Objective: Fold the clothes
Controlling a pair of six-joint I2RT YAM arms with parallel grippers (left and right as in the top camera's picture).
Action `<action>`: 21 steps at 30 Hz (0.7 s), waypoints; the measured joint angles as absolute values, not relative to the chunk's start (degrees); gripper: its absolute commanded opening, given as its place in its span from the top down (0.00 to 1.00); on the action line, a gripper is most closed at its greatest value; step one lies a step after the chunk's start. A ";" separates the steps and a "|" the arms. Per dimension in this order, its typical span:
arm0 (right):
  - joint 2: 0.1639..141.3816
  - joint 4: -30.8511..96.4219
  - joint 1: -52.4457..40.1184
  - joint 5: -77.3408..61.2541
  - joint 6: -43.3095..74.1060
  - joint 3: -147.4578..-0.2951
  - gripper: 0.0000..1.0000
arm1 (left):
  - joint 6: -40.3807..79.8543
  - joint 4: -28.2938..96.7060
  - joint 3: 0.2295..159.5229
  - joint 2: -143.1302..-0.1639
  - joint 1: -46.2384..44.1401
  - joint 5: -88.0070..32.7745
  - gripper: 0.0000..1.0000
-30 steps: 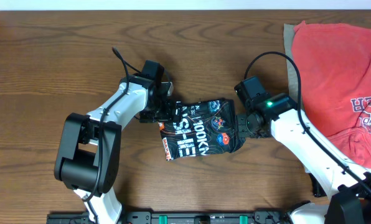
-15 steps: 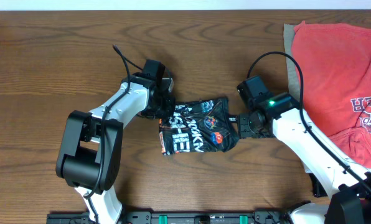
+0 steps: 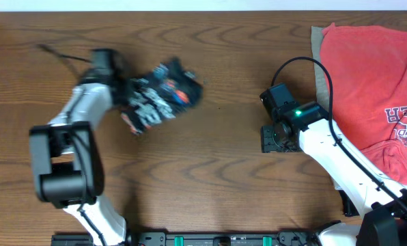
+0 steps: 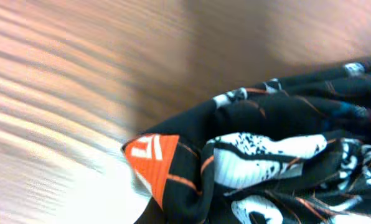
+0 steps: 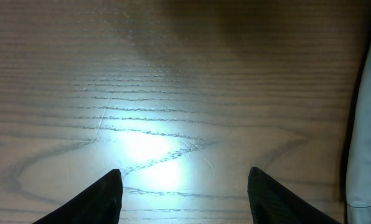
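Two tools: left tool apparently pinches the bunched black jersey; right tool spread over table.

White-shelled left arm, white-shelled right arm: black joint housings. On right arm: black looping cable, small green light. Right-wrist view: dark tapered fingertips, matte.
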State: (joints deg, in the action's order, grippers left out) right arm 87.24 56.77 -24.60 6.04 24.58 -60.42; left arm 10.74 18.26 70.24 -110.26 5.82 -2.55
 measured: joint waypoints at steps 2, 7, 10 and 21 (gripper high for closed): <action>87.24 56.77 -24.60 6.07 24.58 -60.42 0.37 | 10.79 15.09 70.96 -110.26 11.18 -1.89 0.94; 87.24 56.75 -24.60 6.07 24.58 -60.42 0.37 | 10.96 10.79 71.37 -110.26 23.00 -0.78 0.93; 87.24 56.75 -24.60 6.07 24.58 -60.42 0.37 | 12.25 10.44 71.37 -110.26 29.08 -0.64 0.93; 87.24 57.12 -24.60 6.11 24.58 -60.42 0.36 | 19.70 13.26 71.37 -110.26 40.95 -2.22 0.02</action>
State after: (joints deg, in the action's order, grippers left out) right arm 87.24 57.12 -24.60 6.11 24.58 -60.42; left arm 19.70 13.26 71.37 -110.26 40.95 -2.22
